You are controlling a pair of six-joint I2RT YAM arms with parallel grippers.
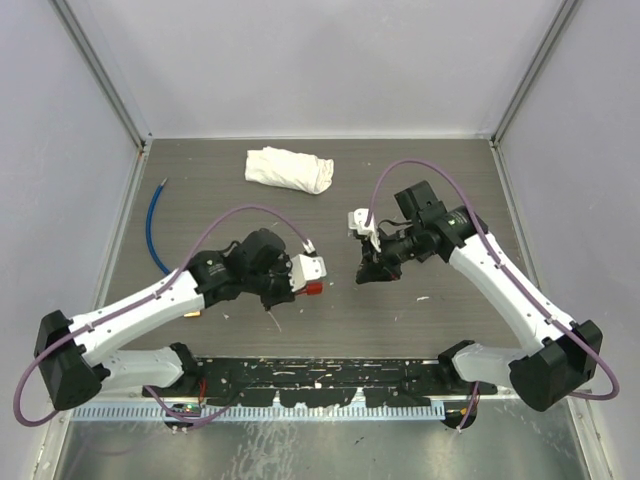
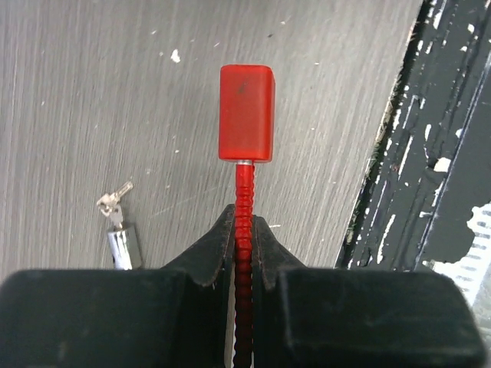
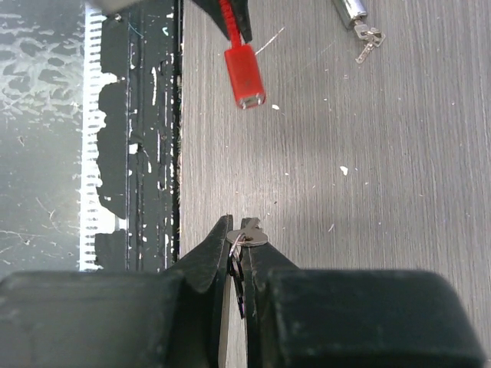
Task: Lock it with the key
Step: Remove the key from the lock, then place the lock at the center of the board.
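Note:
My left gripper (image 2: 243, 230) is shut on the ribbed red cable (image 2: 243, 192) of the lock. The lock's red block body (image 2: 245, 113) sticks out past the fingertips above the table. In the top view this red body (image 1: 313, 289) points right, toward my right gripper (image 1: 367, 274), a short gap away. My right gripper (image 3: 239, 231) is shut on a small silver key (image 3: 250, 238), whose ring hangs between the fingers. The right wrist view has the red lock body (image 3: 245, 77) ahead of the key, its open end turned toward it.
A silver cylinder with a small bunch of keys (image 2: 119, 230) lies on the table left of the lock, also visible as the cylinder (image 3: 351, 9). A crumpled white cloth (image 1: 290, 168) lies at the back, a blue cable (image 1: 155, 225) at the left, a black rail (image 1: 320, 375) along the near edge.

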